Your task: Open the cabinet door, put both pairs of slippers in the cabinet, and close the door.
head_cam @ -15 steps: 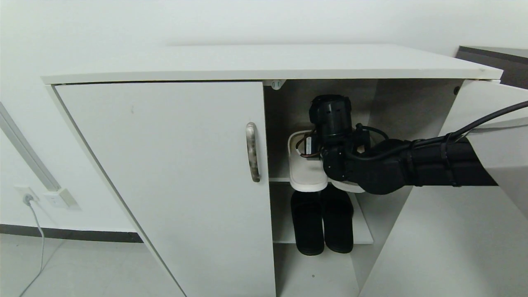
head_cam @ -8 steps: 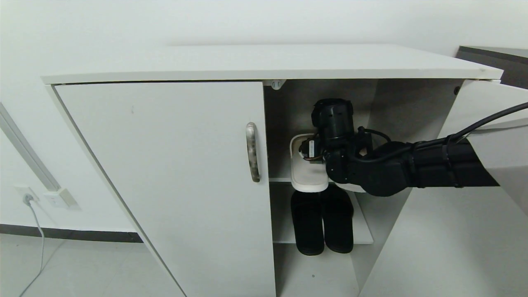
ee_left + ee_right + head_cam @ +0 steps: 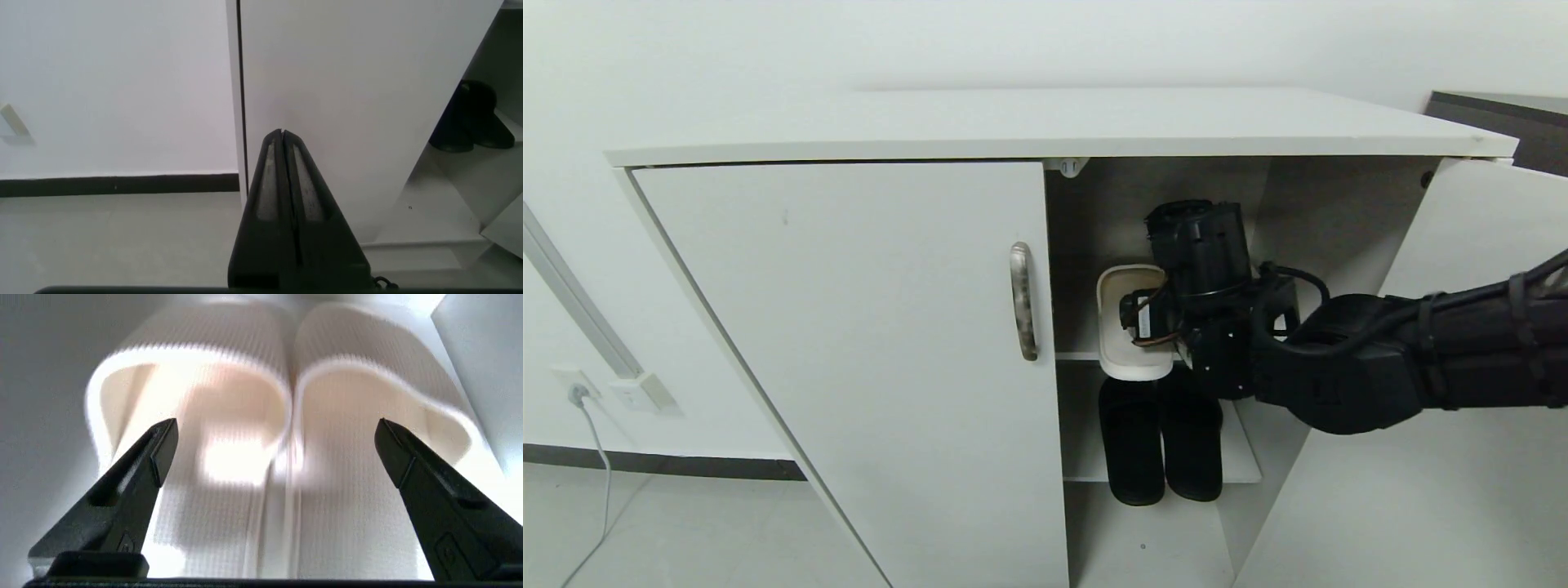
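Nearest, inside the cabinet (image 3: pixel 1054 122): right claw (image 3: pixel 276 429), fingers (image 3: pixel 147 469) spread wide apart, clamped on nothing. Just beyond those fingertips, the white slippers (image 3: pixel 327 457), side by side and touching, straps toward the claw, the pair clearly wider than the gap between the fingers. Set on the upper shelf (image 3: pixel 1074 356), one heel jutting over its front edge.

Directly below the right claw, on the lower shelf (image 3: pixel 1245 465): the black slippers (image 3: pixel 1160 445), also side by side, heels hanging over the front edge.

To the left of the right claw, the closed door (image 3: pixel 849 343) with its metal handle (image 3: pixel 1023 300). To the right of it, the open door (image 3: pixel 1421 490), swung well out.

Low down, outside the cabinet: left claw (image 3: pixel 282 143), fingers pressed together, holding nothing. Straight ahead of it, the face of the closed door. Farther off to one side, the black slippers on their shelf. Beyond, floor (image 3: pixel 114 237) and white wall (image 3: pixel 114 82) with a dark baseboard.
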{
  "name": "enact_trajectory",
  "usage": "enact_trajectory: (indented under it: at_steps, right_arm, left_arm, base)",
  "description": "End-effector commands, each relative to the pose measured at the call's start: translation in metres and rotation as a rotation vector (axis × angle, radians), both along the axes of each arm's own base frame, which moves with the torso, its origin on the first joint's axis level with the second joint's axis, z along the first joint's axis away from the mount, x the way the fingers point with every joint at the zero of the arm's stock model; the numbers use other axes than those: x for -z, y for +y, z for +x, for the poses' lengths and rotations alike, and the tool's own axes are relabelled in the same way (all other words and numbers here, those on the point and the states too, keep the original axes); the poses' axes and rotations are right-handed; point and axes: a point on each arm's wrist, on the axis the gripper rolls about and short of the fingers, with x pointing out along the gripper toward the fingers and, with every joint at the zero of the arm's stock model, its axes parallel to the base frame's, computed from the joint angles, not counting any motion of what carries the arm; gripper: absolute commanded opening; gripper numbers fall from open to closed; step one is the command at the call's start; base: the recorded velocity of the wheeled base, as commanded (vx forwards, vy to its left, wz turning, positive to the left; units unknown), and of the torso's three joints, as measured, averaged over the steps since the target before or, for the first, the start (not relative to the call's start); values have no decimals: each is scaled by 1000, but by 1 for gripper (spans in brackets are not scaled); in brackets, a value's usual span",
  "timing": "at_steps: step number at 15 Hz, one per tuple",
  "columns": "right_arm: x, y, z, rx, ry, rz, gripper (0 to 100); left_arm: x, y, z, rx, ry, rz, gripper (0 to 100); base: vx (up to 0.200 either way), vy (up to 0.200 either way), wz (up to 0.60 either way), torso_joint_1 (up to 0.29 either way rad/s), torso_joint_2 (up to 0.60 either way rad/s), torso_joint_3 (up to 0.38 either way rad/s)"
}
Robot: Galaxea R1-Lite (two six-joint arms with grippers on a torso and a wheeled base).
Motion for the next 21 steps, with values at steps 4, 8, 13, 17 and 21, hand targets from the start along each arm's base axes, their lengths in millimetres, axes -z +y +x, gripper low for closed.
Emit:
enact_trajectory:
  at_steps: [4, 8, 13, 17, 21]
  right_arm:
    - [-21, -24, -71, -142, -21, 65, 100]
    - [-9, -41, -105, -313, 8, 90, 100]
    - [7, -44, -119, -408, 26, 85, 0]
    - [15, -40, -121, -415, 46, 65, 0]
    - [19, -38, -119, -411, 57, 64, 0]
  left_arm:
    - [0, 0, 0, -1, 1, 0, 0]
    - [0, 0, 0, -1, 1, 0, 0]
    - [0, 0, 0, -1, 1, 0, 0]
    - [0, 0, 0, -1, 1, 0, 0]
    - [0, 0, 0, -1, 1, 0, 0]
  base:
    - [0, 0, 0, 0, 0, 0]
    - [0, 0, 0, 0, 0, 0]
    - [0, 0, 0, 0, 0, 0]
    - [0, 0, 0, 0, 0, 0]
    - [0, 0, 0, 0, 0, 0]
